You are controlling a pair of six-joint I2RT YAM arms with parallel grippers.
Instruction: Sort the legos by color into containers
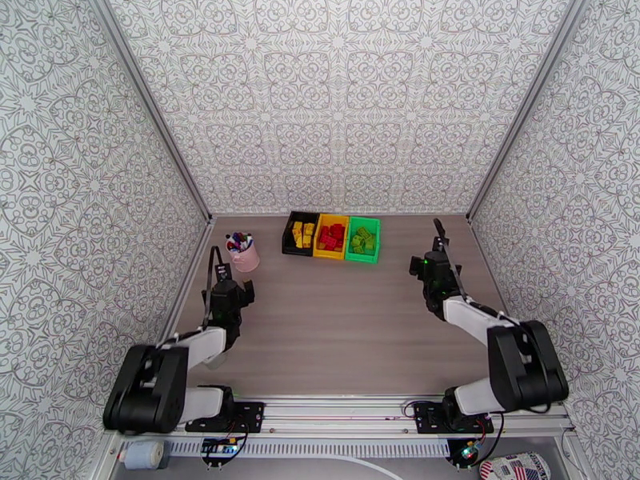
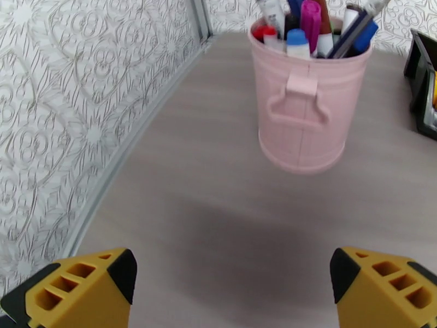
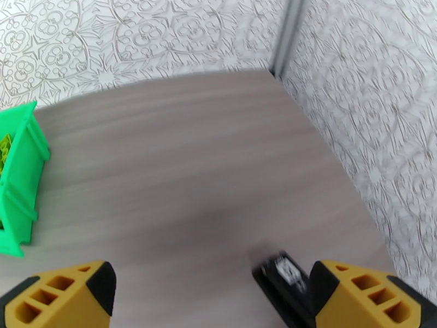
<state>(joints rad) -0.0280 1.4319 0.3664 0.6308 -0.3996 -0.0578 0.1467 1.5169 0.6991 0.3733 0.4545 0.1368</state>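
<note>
The left gripper (image 2: 232, 282) is seen spread wide with nothing held, low over the grey wood-grain tabletop (image 1: 336, 338). Straight ahead of it stands a pink pail-shaped cup (image 2: 303, 116) packed with coloured marker pens (image 2: 310, 20), set in the way towards the bins. At the far edge three rectangular plastic bins are lined up touching. The black bin (image 1: 286, 234) is loaded with yellow studded bricks (image 1: 302, 234), the yellow bin (image 1: 319, 235) with red bricks (image 1: 332, 236), and the green bin (image 1: 376, 242) with light green bricks (image 1: 363, 239). The right gripper (image 3: 210, 285) is likewise held wide with nothing in it, near the green bin, with bare tabletop between them.
</note>
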